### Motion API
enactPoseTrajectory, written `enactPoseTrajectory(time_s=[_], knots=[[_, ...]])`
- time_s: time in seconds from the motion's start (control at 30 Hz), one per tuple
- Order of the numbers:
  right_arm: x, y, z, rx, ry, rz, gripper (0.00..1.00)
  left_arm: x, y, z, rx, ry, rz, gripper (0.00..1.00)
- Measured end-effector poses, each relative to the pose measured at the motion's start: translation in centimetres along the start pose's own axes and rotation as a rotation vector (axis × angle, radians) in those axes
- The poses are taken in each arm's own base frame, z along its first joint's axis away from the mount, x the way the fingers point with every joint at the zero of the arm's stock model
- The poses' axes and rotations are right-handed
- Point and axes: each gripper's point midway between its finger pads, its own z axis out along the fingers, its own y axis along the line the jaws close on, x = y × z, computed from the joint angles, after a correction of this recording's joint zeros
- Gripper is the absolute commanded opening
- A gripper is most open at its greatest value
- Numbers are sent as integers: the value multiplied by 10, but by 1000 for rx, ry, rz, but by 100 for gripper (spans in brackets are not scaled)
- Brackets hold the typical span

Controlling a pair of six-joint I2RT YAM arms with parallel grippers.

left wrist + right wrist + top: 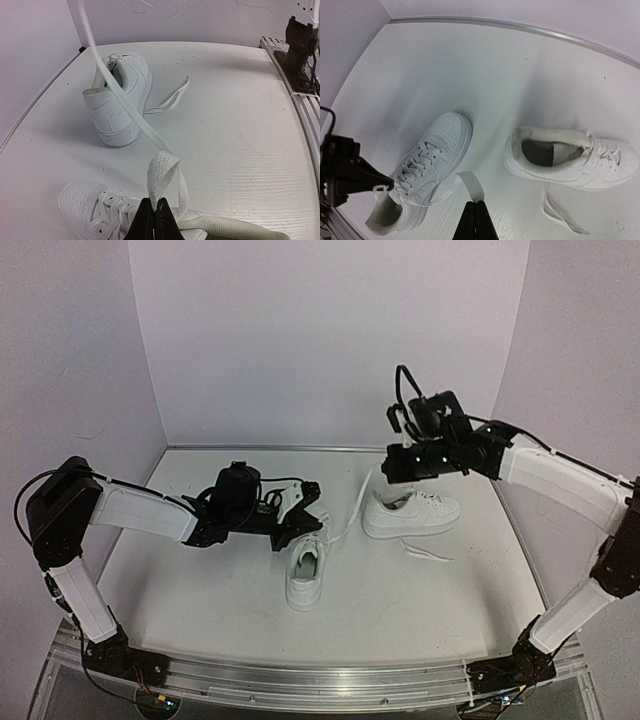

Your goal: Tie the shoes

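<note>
The left gripper (153, 212) pinched a lace (161, 170); the right gripper (476, 207) (jaws closed too) held a lace end (471, 184). Crossing them probably needed steady tension.

Near shoe (305, 578): all-white low-top, upright on its sole on the table (200, 590), heel toward the near edge; its taut lace (352, 512) is raised in the air.
Far shoe (412, 513): matching, upright, toe pointing right; its loose lace (426, 554) lies just beside it.
</note>
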Motion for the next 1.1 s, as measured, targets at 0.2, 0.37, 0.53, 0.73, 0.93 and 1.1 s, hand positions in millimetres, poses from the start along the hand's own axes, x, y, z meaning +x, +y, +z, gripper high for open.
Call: enactPoseTrajectory(time_s=[0.2,0.37,0.53,0.73,0.93,1.1], knots=[[-69,47,43,-159,-70,-48,0,0,-2,0,8,-6,31,0],[-52,91,98,-320,31,-69,1,4,-4,-1,10,-2,46,0],[-13,147,119,-479,147,-91,60,7,-6,-2,13,4,44,0],[-2,156,97,-549,178,-58,80,6,-9,-2,25,-1,46,0],[-18,104,45,-513,117,50,85,4,-9,-2,23,-9,47,0],[-5,93,11,-534,88,100,68,3,-9,-2,20,-11,49,0]])
